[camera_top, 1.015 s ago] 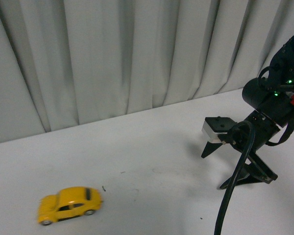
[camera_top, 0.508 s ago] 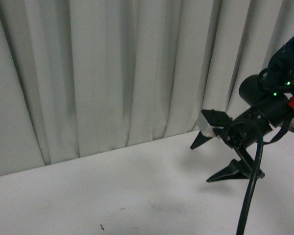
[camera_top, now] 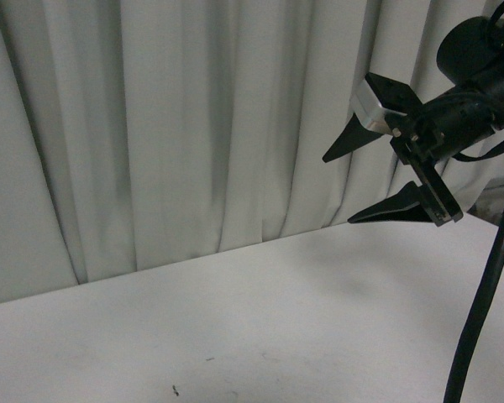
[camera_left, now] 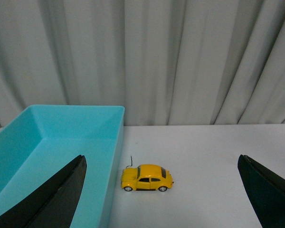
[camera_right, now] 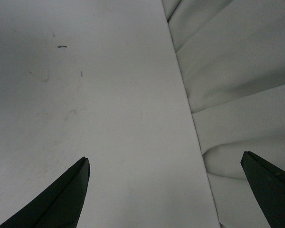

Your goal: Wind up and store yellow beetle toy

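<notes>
1. The yellow toy car point(camera_left: 147, 177) shows only in the left wrist view. It stands on its wheels on the white table point(camera_left: 209, 156), just beside the outer wall of a blue bin point(camera_left: 76, 123), outside it and side-on to the camera.
2. A thin dark mark rises from the table beside the car, too small to make out.
3. The bin is cut off by the picture's edge, so only part of its inside shows.
4. The left gripper point(camera_left: 161, 156) is spread wide with nothing between its fingers. Only two dark fingertips point(camera_left: 61, 194) show, at the picture's corners.
5. The right gripper point(camera_top: 336, 191) hangs above the table in front of the grey curtain point(camera_top: 193, 126), its fingers apart and empty. Its arm is cut off at the picture's edge.
6. A black cable point(camera_top: 479, 319) hangs down below it.
7. The right wrist view shows that gripper point(camera_right: 165, 156) over bare table and curtain folds.
</notes>
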You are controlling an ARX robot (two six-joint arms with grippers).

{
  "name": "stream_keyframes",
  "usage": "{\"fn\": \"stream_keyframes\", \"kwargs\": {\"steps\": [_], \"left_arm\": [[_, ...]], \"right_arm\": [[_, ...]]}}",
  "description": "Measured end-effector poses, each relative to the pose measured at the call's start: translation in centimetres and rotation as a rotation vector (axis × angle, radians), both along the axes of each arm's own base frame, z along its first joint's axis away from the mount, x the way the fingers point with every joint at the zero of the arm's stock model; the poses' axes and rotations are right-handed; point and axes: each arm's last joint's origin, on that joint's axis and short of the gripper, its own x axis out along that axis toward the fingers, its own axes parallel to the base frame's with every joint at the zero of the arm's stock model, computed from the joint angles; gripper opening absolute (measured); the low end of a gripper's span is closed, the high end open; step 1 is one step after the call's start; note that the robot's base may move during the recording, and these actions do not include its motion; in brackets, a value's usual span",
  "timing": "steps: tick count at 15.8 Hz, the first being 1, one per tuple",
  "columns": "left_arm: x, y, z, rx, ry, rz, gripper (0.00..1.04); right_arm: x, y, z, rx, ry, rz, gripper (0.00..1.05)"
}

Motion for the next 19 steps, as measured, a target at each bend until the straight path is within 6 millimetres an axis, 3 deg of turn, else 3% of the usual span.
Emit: {"fn": "stream_keyframes", "kwargs": {"steps": [1, 2, 3, 4, 6, 7, 8, 12, 14, 19], "left_arm": [[0.0, 0.0, 0.0, 0.000, 0.000, 0.000, 0.98], [0.0, 0.0, 0.0, 0.000, 0.000, 0.000, 0.98], [0.0, 0.0, 0.0, 0.000, 0.001, 0.000, 0.98], [0.0, 0.0, 0.0, 0.000, 0.000, -0.001, 0.98], [0.0, 0.0, 0.0, 0.000, 0.000, 0.000, 0.98], [0.0, 0.0, 0.0, 0.000, 0.000, 0.000, 0.98], [0.0, 0.0, 0.0, 0.000, 0.000, 0.000, 0.98], [0.0, 0.0, 0.0, 0.000, 0.000, -0.001, 0.98], [0.0, 0.0, 0.0, 0.000, 0.000, 0.000, 0.98], [0.0, 0.0, 0.0, 0.000, 0.000, 0.000, 0.98]], "right_arm": [[-0.3, 0.3, 0.4, -0.016, -0.044, -0.028, 0.97], [-1.0, 1.4, 0.5, -0.163, -0.211, -0.252, 0.87], [-3.2, 3.4, 0.4, -0.109, -0.294, -0.500, 0.76], [-5.9, 5.3, 0.8, 0.064, -0.373, -0.705, 0.65], [-12.0, 7.8, 2.9, 0.539, -0.469, -0.933, 0.41], [-16.2, 8.6, 1.0, 0.857, -0.361, -1.032, 0.11], [-16.9, 8.9, -1.1, 0.865, -0.280, -1.065, 0.02], [-19.6, 10.5, -2.2, 0.921, -0.295, -1.039, 0.02], [-20.6, 10.4, -3.6, 0.904, -0.270, -1.061, 0.02], [-23.0, 10.4, -4.9, 0.909, -0.276, -1.058, 0.02]]}}
